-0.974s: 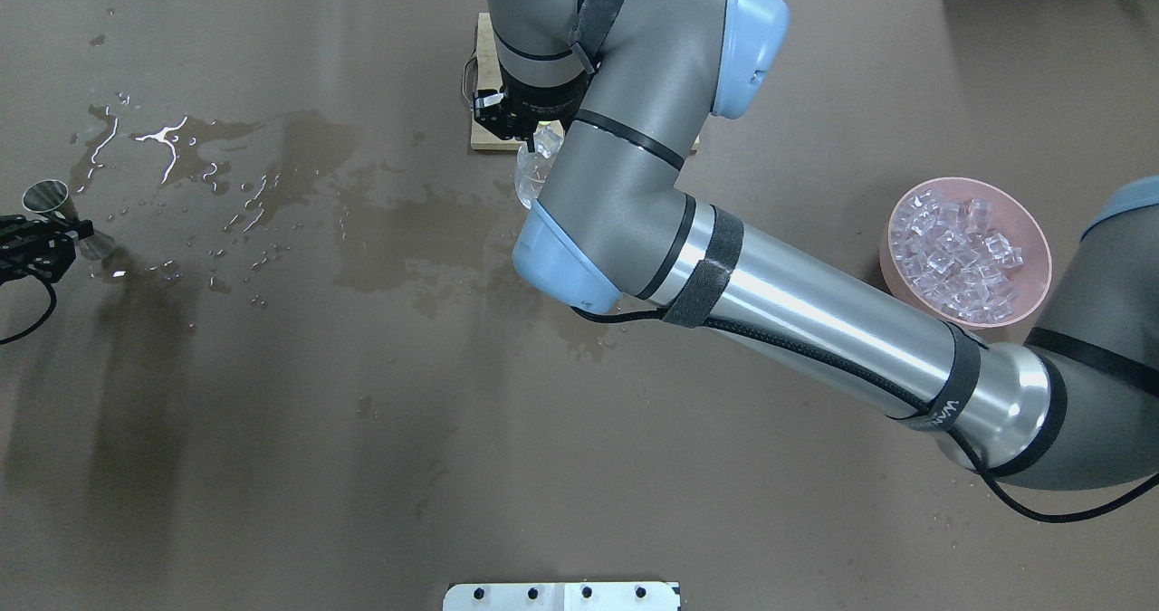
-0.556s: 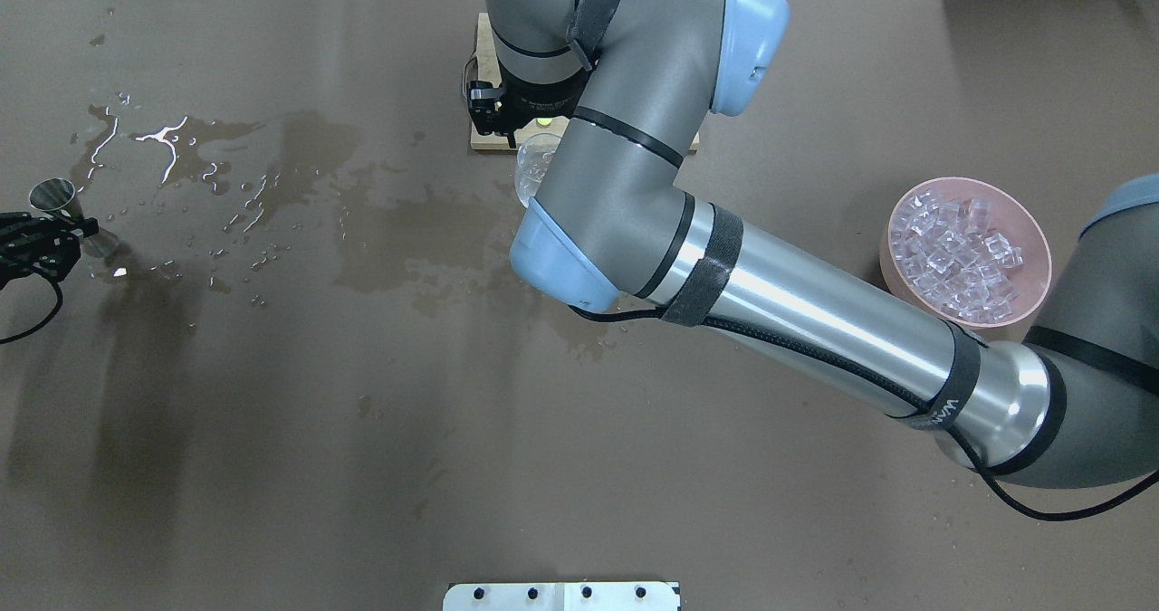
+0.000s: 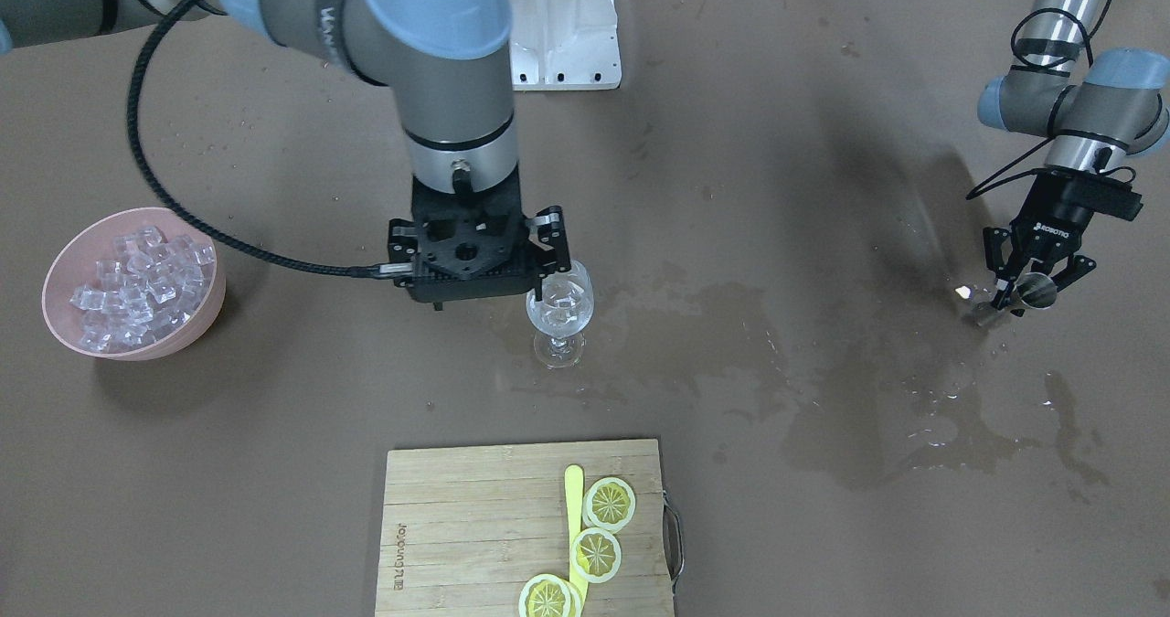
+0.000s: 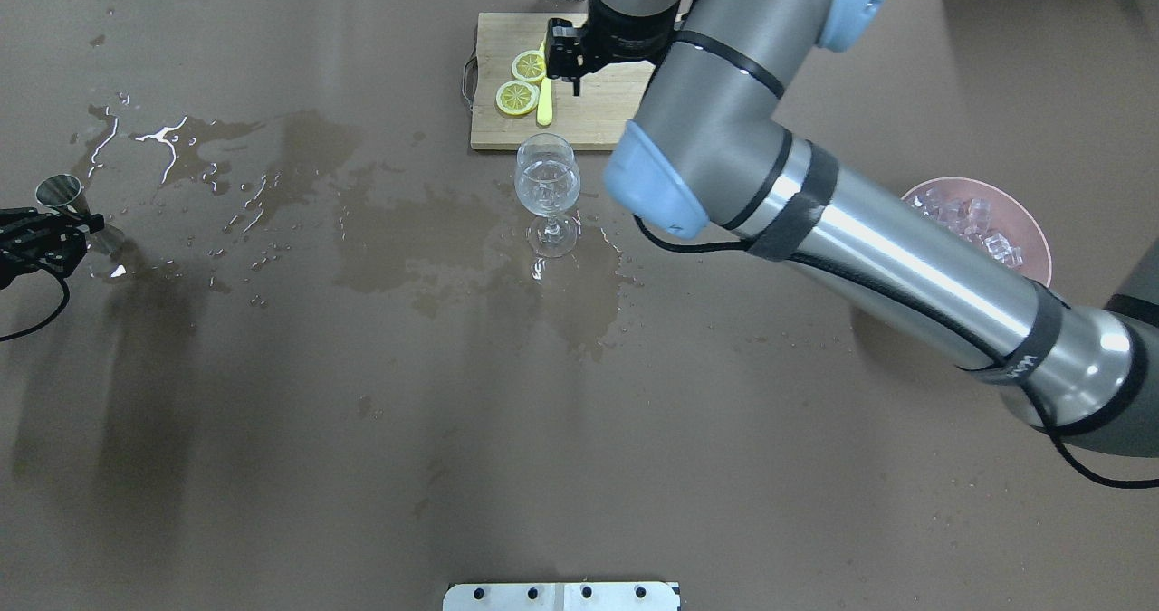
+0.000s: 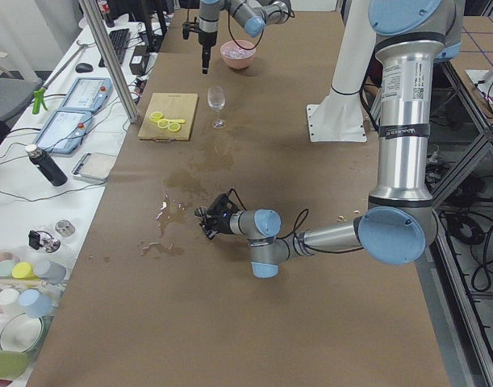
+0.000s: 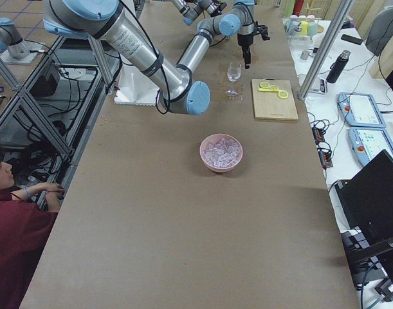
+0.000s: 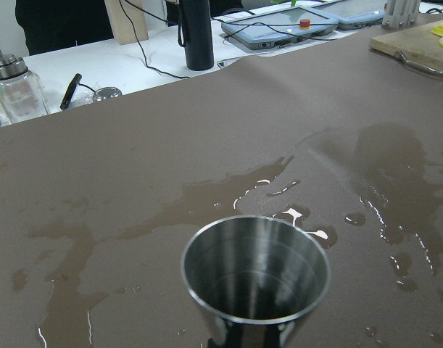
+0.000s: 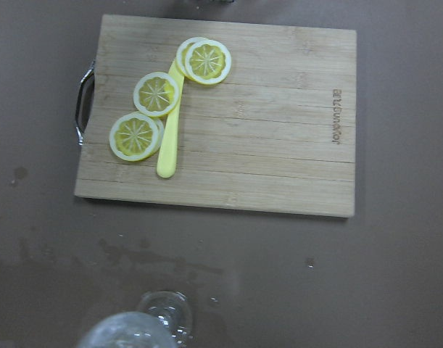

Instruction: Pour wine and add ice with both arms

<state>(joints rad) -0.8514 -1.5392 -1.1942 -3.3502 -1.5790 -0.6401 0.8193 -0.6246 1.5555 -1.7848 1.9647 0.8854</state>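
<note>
While the right arm reaches long across the table, its wrist points straight down. The right gripper hangs high, close beside the glass and touching nothing. Its fingers stand spread wide with nothing between them. The glass stands upright between the gripper and the board, with something clear in its bowl. Whether that is liquid or cubes cannot be told.

The left arm folds low at the table's left end, with its wrist bent down toward the surface. The left gripper is clamped around a steel cup and holds it tilted just over the wet table.

Wine glistens in spilled puddles near that cup, with darker damp patches running toward the glass. The ice lies heaped in a pink bowl, well apart on the right arm's side.
</note>
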